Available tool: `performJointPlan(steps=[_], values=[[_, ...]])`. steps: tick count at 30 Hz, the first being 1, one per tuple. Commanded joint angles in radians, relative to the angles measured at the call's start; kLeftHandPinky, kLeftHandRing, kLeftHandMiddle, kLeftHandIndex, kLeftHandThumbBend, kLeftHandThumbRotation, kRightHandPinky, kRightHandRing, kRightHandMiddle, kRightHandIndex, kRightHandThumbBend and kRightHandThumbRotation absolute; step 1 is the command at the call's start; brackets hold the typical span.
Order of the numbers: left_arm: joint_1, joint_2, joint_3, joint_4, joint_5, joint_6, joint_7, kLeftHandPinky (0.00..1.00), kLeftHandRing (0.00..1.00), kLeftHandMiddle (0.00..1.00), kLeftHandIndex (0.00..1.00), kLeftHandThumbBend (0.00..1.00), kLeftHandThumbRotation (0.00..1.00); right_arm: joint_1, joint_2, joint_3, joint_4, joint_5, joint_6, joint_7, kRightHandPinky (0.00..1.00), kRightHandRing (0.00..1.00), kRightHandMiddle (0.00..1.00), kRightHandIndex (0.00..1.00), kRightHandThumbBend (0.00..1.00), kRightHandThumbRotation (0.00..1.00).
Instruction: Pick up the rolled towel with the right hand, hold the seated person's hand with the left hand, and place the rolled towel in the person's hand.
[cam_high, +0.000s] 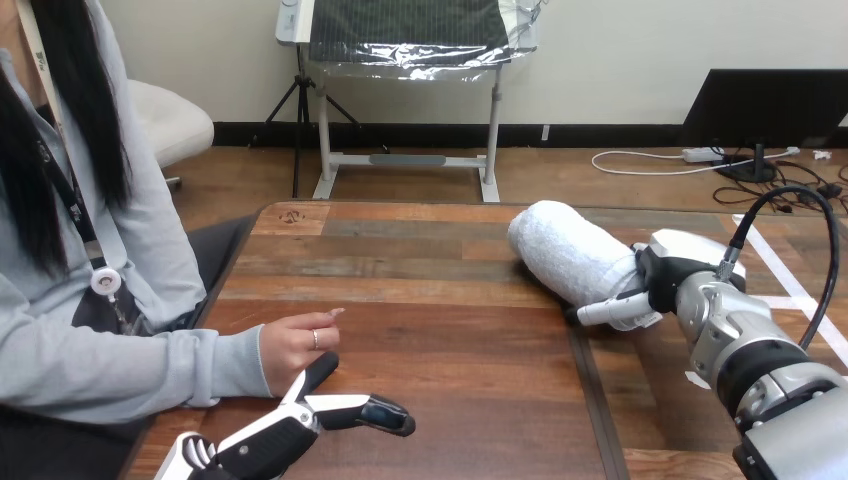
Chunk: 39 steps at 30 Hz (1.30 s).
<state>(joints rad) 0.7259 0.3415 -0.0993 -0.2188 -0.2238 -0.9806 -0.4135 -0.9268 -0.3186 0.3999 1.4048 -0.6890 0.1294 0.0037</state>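
Currently the robot's right hand (655, 280) is open against one end of the rolled towel (565, 250). One white finger (610, 311) lies along the near side of the roll, and the black palm presses against the end of it. From this hand the towel reaches away toward the far side and toward the other hand, and most of its length is free. The towel is white, thick and tilted across the wooden table (450, 300). I cannot tell if its free end touches the table or is a little above it. The silver right arm (760, 370) comes in behind the hand from the near right.

The left hand (290, 425) is raised, near the robot's side of the table, well apart from the towel. Its fingers (385, 415) are stretched out straight and stand apart, pointing toward the right hand; they hold nothing. Just beyond this hand is the person's hand (295, 345), loosely curled, with one finger pointing toward the towel. One black part (320, 370) of the left hand rises beside the person's hand and seems to touch it, but it is not curled around it. Between the two robot hands the table is bare wood.
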Motion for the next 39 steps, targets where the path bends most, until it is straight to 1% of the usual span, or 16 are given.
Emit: performJointPlan(steps=[1, 3, 4, 5, 6, 8, 11, 13, 15, 17, 21, 26, 29, 33, 36, 39], values=[[-0.025, 0.001, 0.010, -0.056, -0.005, -0.001, 0.011, 1.00, 0.74, 0.70, 0.69, 0.92, 0.68, -0.009, 0.008, 0.005, -0.007, -0.010, -0.009, -0.100, 0.61, 0.81, 0.81, 0.83, 1.00, 0.52], [-0.025, 0.003, 0.007, -0.057, -0.009, 0.000, 0.011, 1.00, 0.74, 0.70, 0.69, 0.91, 0.68, -0.007, 0.008, 0.006, -0.007, -0.010, -0.014, -0.111, 0.53, 0.74, 0.77, 0.80, 1.00, 0.46], [-0.024, 0.002, 0.009, -0.061, -0.006, 0.006, 0.013, 1.00, 0.74, 0.70, 0.69, 0.91, 0.68, -0.003, 0.009, -0.002, -0.008, -0.002, -0.021, -0.128, 0.50, 0.71, 0.76, 0.79, 1.00, 0.44], [-0.023, 0.002, 0.010, -0.065, -0.003, 0.010, 0.014, 1.00, 0.74, 0.70, 0.69, 0.91, 0.68, 0.000, 0.009, -0.008, -0.009, 0.003, -0.027, -0.142, 0.43, 0.64, 0.70, 0.76, 1.00, 0.36], [-0.025, 0.001, 0.010, -0.064, -0.001, 0.008, 0.014, 1.00, 0.74, 0.70, 0.69, 0.91, 0.68, 0.005, 0.008, -0.012, -0.009, 0.007, -0.033, -0.158, 0.41, 0.61, 0.69, 0.75, 1.00, 0.32], [-0.028, 0.001, 0.010, -0.061, 0.000, 0.005, 0.013, 1.00, 0.74, 0.70, 0.69, 0.91, 0.68, 0.010, 0.007, -0.014, -0.009, 0.010, -0.039, -0.173, 0.38, 0.57, 0.65, 0.70, 0.99, 0.22], [-0.028, 0.005, 0.006, -0.072, -0.001, 0.020, 0.012, 1.00, 0.74, 0.70, 0.69, 0.91, 0.68, 0.018, 0.006, -0.016, -0.009, 0.010, -0.046, -0.210, 0.36, 0.52, 0.61, 0.65, 0.99, 0.12], [-0.029, 0.009, 0.010, -0.081, 0.005, 0.030, 0.010, 1.00, 0.74, 0.70, 0.69, 0.90, 0.68, 0.024, 0.001, -0.007, -0.009, -0.001, -0.055, -0.225, 0.36, 0.50, 0.58, 0.61, 0.98, 0.06], [-0.031, 0.009, 0.012, -0.086, 0.009, 0.035, 0.010, 1.00, 0.74, 0.70, 0.69, 0.90, 0.68, 0.027, -0.001, -0.008, -0.008, -0.001, -0.059, -0.234, 0.36, 0.49, 0.57, 0.58, 0.97, 0.04], [-0.033, 0.008, 0.013, -0.087, 0.010, 0.035, 0.010, 1.00, 0.74, 0.69, 0.68, 0.90, 0.68, 0.029, -0.001, -0.014, -0.008, 0.005, -0.058, -0.239, 0.36, 0.48, 0.56, 0.57, 0.93, 0.02], [-0.039, 0.010, 0.011, -0.091, 0.006, 0.039, 0.007, 1.00, 0.74, 0.69, 0.68, 0.90, 0.67, 0.036, -0.008, -0.006, -0.008, -0.003, -0.075, -0.258, 0.36, 0.47, 0.55, 0.55, 0.89, 0.01], [-0.044, 0.014, 0.007, -0.092, -0.003, 0.044, 0.002, 1.00, 0.74, 0.69, 0.69, 0.89, 0.67, 0.040, -0.015, -0.003, -0.007, -0.005, -0.092, -0.259, 0.38, 0.48, 0.54, 0.52, 0.89, 0.00], [-0.037, 0.005, 0.022, -0.102, 0.021, 0.055, 0.014, 1.00, 0.74, 0.70, 0.69, 0.91, 0.68, 0.039, -0.016, -0.008, -0.008, 0.000, -0.093, -0.261, 0.39, 0.48, 0.55, 0.51, 0.89, 0.00], [-0.043, 0.001, 0.016, -0.097, 0.013, 0.053, 0.013, 1.00, 0.74, 0.70, 0.68, 0.90, 0.68, 0.035, -0.017, -0.002, -0.007, -0.006, -0.087, -0.260, 0.40, 0.50, 0.56, 0.53, 0.88, 0.00], [-0.038, 0.005, 0.021, -0.109, 0.019, 0.069, 0.015, 1.00, 0.74, 0.70, 0.68, 0.90, 0.68, 0.033, -0.019, -0.030, -0.010, 0.023, -0.104, -0.254, 0.41, 0.50, 0.56, 0.53, 0.87, 0.00], [-0.042, 0.000, 0.024, -0.106, 0.023, 0.067, 0.017, 1.00, 0.74, 0.70, 0.68, 0.91, 0.69, 0.032, -0.021, -0.040, -0.011, 0.033, -0.117, -0.258, 0.42, 0.51, 0.56, 0.52, 0.88, 0.00]])
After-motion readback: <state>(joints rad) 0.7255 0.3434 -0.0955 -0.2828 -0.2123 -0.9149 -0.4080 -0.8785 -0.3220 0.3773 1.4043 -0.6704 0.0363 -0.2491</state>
